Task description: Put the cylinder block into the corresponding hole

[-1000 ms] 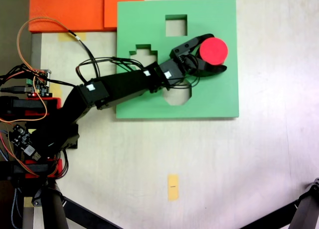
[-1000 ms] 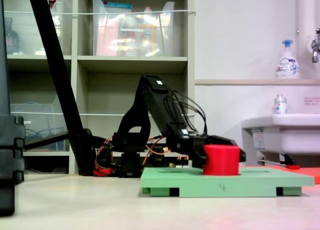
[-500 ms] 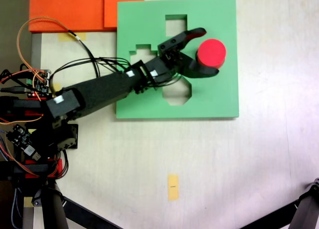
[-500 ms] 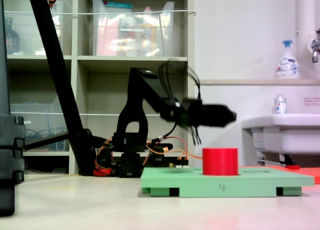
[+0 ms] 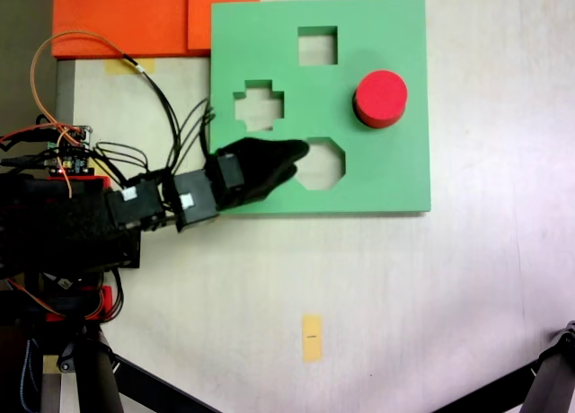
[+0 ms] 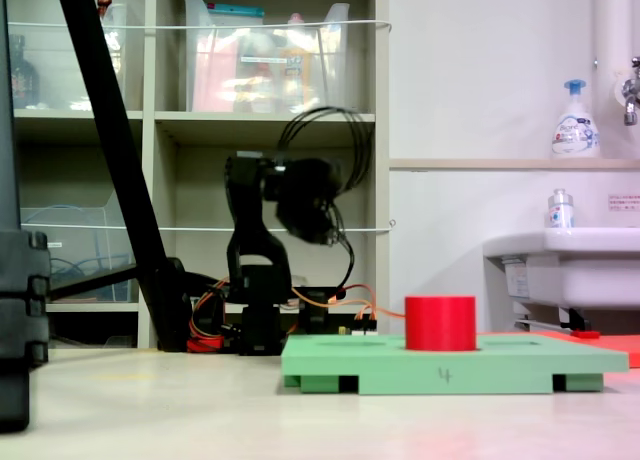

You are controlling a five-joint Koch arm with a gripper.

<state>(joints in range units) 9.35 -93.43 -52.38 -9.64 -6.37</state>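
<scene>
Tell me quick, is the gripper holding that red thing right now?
Gripper: holding nothing; open or closed cannot be told. The red cylinder block sits free on the green board.

Arm folded back, raised, fingers [image 5: 286, 154] empty, open or closed cannot be told.

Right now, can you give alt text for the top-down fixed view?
A red cylinder block sits on the green foam board, apart from the folded-back black arm's gripper. Square, cross and octagonal cutouts lie open.
</scene>
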